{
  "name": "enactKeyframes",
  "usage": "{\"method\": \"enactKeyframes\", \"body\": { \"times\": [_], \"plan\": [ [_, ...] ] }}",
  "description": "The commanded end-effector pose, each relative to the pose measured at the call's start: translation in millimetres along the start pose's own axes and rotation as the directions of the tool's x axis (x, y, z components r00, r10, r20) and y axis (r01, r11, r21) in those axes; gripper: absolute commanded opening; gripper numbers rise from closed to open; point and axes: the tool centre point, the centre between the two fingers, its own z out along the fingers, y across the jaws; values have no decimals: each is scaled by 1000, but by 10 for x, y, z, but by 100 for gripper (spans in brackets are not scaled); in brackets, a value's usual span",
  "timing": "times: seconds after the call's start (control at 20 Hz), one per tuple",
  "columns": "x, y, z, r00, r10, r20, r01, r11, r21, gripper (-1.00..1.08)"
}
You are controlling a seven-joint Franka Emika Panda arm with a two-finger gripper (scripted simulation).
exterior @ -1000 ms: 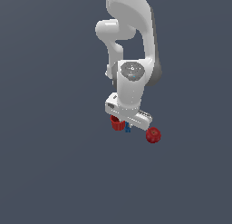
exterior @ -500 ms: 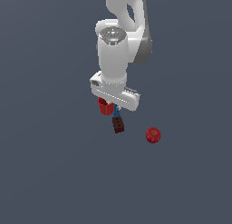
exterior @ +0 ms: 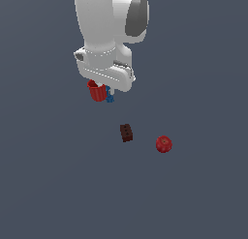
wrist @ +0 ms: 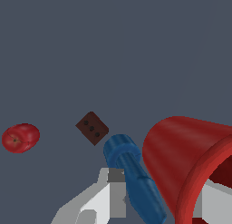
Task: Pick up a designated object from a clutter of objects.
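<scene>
Two things hang under the gripper (exterior: pixel 102 88): red ribbed cup (exterior: pixel 97 92) and blue peg-like piece (wrist: pixel 133 177). Fingers look clamped on the cup rim, probably for lifting; dark brown studded block (exterior: pixel 127 133) and red apple-like ball (exterior: pixel 163 144) sit on the table.

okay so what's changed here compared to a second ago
The arm has swung toward the exterior view's left, carrying the gripper off the clutter; the red cup and the blue piece moved with it. That uncovered the brown studded block, hidden earlier. The red apple-like ball and the block appear unmoved. Something is clearly gripped.
</scene>
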Motion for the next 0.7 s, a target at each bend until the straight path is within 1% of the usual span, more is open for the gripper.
{"method": "enactKeyframes", "body": {
  "times": [0.0, 0.35, 0.65],
  "plan": [
    [-25, 184, -220, 1000, -1, -1, 1, 1000, 1, -100],
    [-64, 605, -716, 1000, 0, 0, 0, 1000, -1, -100],
    [-73, 837, -999, 1000, -1, -1, 1, 1000, -3, -100]
  ]
}}
